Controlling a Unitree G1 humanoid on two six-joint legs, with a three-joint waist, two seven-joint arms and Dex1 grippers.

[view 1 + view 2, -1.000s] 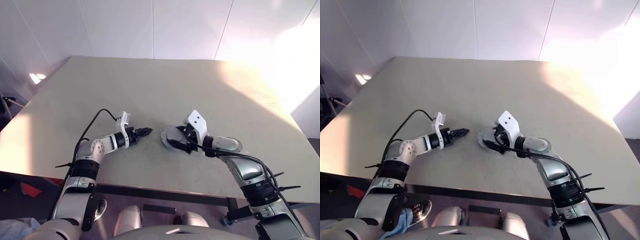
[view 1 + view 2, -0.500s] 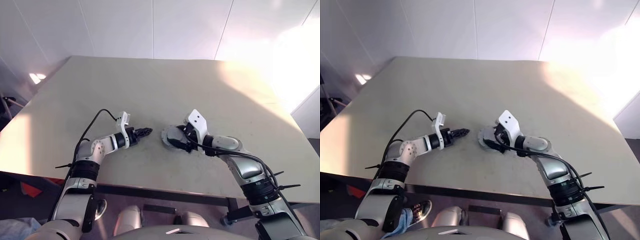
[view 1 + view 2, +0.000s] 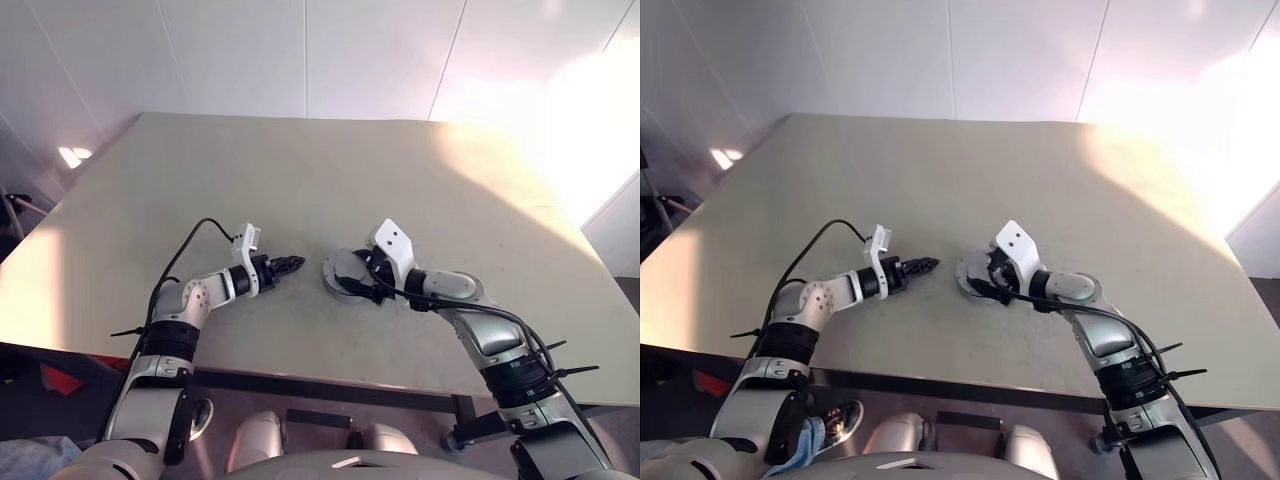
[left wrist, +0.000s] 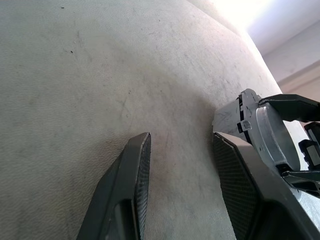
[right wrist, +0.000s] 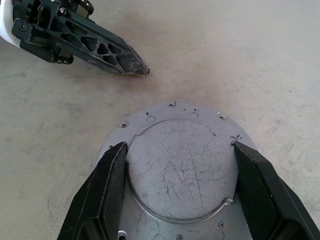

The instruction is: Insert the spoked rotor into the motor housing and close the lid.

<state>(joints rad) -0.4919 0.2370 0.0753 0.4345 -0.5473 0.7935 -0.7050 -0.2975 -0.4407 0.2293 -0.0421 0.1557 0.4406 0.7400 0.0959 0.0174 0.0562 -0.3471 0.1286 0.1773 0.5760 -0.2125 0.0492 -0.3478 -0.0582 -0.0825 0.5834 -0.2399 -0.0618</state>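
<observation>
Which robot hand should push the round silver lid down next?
Probably the right. The right gripper already has a finger on each side of the lid, while the left gripper sits off to the side over bare table, its fingers apart and empty.

A broad beige table [image 3: 300,170] spans the scene, its matte top marked with faint scuffs and dark smudges. Toward twelve o'clock it meets a white panelled wall [image 3: 300,55] with thin seams. Strong light washes out the two o'clock corner, and a small bright patch [image 3: 72,155] sits at nine o'clock.
</observation>
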